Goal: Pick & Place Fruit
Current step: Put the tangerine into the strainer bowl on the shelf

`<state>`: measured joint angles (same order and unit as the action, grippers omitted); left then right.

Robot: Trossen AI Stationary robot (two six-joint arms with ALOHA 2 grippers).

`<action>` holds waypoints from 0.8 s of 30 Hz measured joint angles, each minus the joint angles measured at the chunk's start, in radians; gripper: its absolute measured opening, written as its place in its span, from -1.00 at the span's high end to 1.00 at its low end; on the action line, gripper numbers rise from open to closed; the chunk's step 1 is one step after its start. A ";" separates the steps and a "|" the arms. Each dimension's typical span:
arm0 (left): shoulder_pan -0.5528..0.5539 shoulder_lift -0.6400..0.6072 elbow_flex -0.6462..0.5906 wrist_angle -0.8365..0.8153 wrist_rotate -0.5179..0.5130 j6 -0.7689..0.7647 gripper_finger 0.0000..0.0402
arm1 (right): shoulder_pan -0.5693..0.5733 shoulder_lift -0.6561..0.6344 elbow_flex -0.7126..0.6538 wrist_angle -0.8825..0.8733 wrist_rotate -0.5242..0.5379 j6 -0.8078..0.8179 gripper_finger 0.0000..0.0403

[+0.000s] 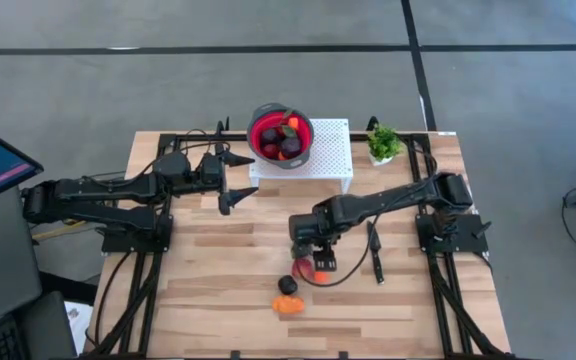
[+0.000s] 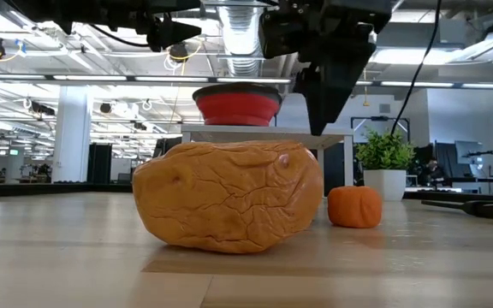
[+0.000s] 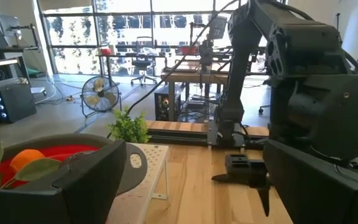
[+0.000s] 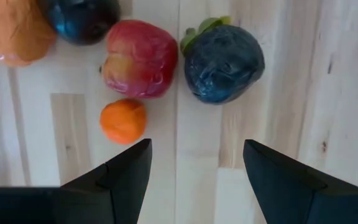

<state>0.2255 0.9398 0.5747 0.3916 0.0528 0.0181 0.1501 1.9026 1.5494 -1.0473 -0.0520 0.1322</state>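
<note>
The right hand [image 4: 196, 171] hangs just above the worktop [image 1: 218, 290], fingers spread and grasping nothing, pointed down over a small cluster of loose fruit: a leafy purple plum [image 4: 224, 55], a red apple [image 4: 139, 59], a small orange [image 4: 123, 121], another dark plum [image 4: 82, 18] and the larger orange piece [image 4: 14, 31]. The gap between the fingers sits nearest the leafy plum, probably the next pick. The left hand [image 1: 236, 178] waits released beside the red colander [image 1: 280, 135], which stands on a white rack [image 1: 333, 150] and already holds several fruits, evidently the drop-off.
</note>
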 joint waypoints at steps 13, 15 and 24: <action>0.000 0.000 0.000 0.010 0.000 0.000 -0.86 | -0.019 0.000 0.000 0.070 0.000 -0.071 -0.24; 0.000 0.000 0.000 0.013 0.000 0.000 -0.86 | 0.002 0.000 0.000 0.050 0.000 -0.118 -0.24; 0.000 0.000 -0.001 0.017 0.000 0.000 -0.86 | 0.036 -0.007 0.000 0.112 0.001 -0.106 -0.24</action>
<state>0.2255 0.9398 0.5739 0.4088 0.0528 0.0181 0.1865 1.8961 1.5494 -0.9354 -0.0515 0.0259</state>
